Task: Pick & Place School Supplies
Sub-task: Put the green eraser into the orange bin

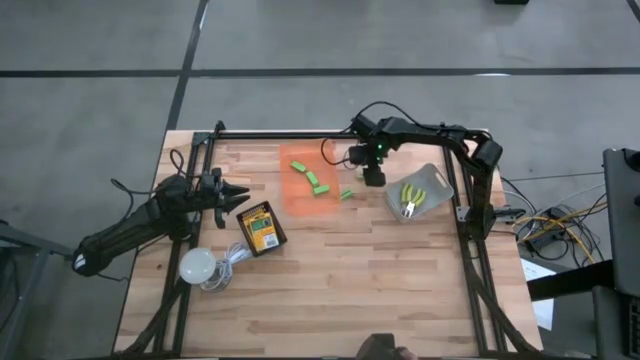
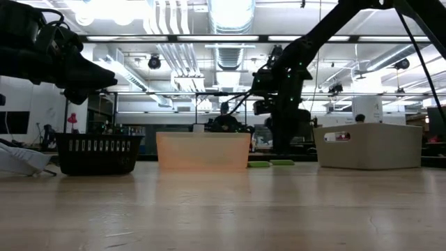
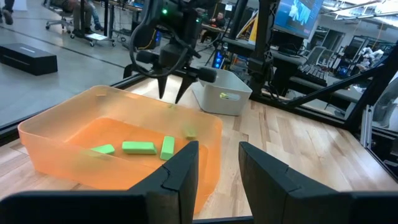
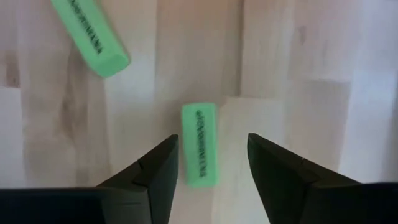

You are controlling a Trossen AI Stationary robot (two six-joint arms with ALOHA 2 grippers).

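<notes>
The job looks partly done. The orange tray (image 1: 312, 182) already holds three green blocks (image 3: 138, 147), seen through its wall in the left wrist view, and the grey bin (image 1: 420, 192) just beside the tray's far side from the left arm carries the yellow-handled scissor-like tools (image 1: 410, 199).

Still outside are at least two green blocks on the bare worktop (image 1: 380, 270), close beside the tray on the side toward the bin. One loose block (image 4: 199, 144) lies between the spread fingers of the right hand (image 4: 210, 158), which grips nothing; its jaws stand apart on either side of the block. A second loose block (image 4: 90, 36) lies near it, tilted. That hand hangs between tray and bin, so the judgement is that these two blocks are the next to go in.

The crayon box (image 1: 262, 227) already lies in a dark basket on the tray's side toward the left arm. The left hand (image 1: 236, 195) waits near that box, its fingers (image 3: 177, 177) parted and empty, pointed at the tray.

Off the task, a white bulb with cord (image 1: 203, 266) rests beyond the crayon box, well apart from the tray. The dark basket (image 2: 97, 153) shows in the low view. Nothing appears to block the path into the tray apart from its own raised wall.
</notes>
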